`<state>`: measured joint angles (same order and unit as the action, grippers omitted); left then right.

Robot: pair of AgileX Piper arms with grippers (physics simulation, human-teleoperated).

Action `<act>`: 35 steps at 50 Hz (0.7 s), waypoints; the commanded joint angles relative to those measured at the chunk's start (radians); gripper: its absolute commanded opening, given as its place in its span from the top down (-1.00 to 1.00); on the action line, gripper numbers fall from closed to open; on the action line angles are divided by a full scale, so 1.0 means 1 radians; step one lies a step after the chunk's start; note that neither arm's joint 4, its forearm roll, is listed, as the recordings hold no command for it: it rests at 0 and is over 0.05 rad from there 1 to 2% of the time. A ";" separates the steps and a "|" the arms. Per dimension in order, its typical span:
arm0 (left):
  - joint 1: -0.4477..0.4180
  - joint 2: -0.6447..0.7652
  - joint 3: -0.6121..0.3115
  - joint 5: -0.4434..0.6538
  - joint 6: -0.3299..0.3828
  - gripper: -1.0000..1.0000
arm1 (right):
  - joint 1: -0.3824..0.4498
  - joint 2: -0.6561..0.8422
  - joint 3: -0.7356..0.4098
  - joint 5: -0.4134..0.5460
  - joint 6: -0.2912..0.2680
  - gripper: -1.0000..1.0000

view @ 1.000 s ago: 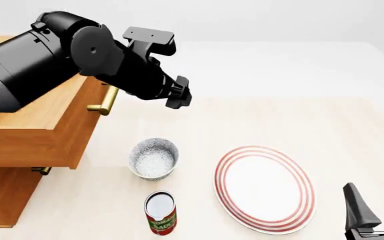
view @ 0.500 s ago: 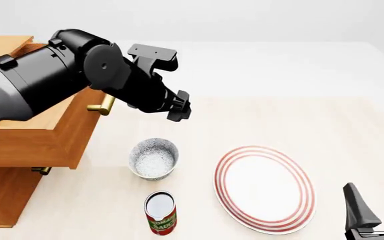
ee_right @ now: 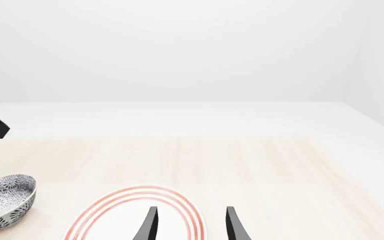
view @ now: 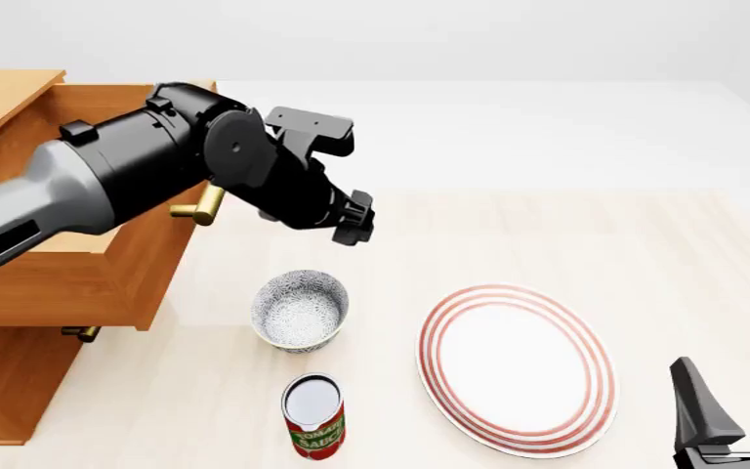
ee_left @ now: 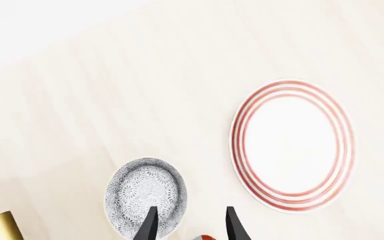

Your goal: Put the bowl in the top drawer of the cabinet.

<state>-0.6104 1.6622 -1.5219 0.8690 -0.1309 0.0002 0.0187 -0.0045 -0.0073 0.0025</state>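
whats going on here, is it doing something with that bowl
Not holding it yet. The left claw hangs open and empty above the small blue-grey speckled bowl, which sits on the table between the red-ringed white plate and the light-brown wooden cabinet. The top drawer is pulled open. The right claw waits, open, beside the plate.

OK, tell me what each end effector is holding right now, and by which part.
Nothing is held. The left end effector is open above the bowl, which sits free on the table. The right end effector is open and empty.
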 commanded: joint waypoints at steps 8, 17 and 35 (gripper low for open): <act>-0.015 0.009 0.078 -0.044 -0.038 -1.00 | 0.000 0.000 0.000 0.000 0.000 -1.00; -0.027 0.013 0.082 -0.033 -0.051 -1.00 | 0.000 0.000 0.000 0.000 0.000 -1.00; -0.044 0.001 0.130 -0.027 -0.086 -1.00 | 0.000 -0.001 0.000 0.000 0.000 -1.00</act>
<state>-0.6407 1.6720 -1.4299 0.8526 -0.1925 0.0002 0.0185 -0.0045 -0.0072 0.0024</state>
